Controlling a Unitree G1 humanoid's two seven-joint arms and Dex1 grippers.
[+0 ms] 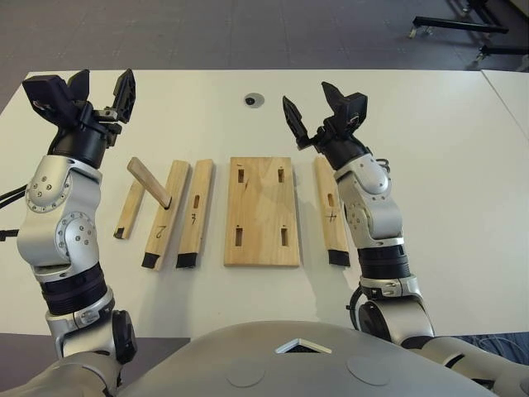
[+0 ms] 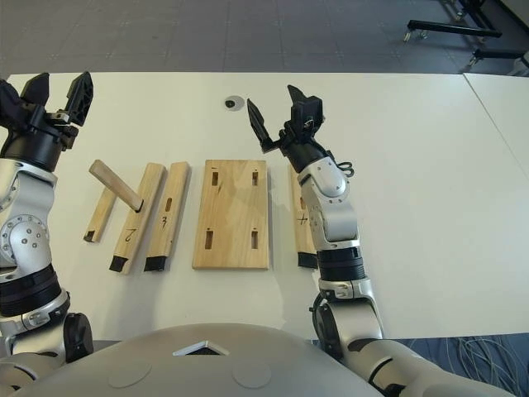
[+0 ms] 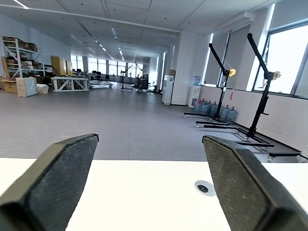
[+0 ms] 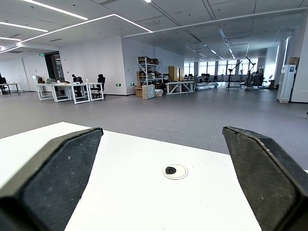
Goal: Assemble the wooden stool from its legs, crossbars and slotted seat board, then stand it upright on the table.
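Observation:
The slotted seat board (image 1: 262, 211) lies flat in the middle of the white table (image 1: 430, 165). Left of it lie two long wooden legs (image 1: 167, 213) (image 1: 196, 212), a short crossbar (image 1: 130, 208), and another crossbar (image 1: 150, 182) standing up from the outer leg's slot. One more leg (image 1: 330, 210) lies right of the board, partly under my right arm. My left gripper (image 1: 101, 91) is raised open above the table's far left, empty. My right gripper (image 1: 314, 113) hovers open beyond the right leg's far end, empty. Each wrist view shows its own fingers (image 3: 53, 183) (image 4: 57, 168) spread wide.
A round cable grommet (image 1: 253, 100) sits in the table near its far edge. A second table (image 1: 512, 91) adjoins at the right. Black stand bases (image 1: 459, 26) rest on the grey floor beyond.

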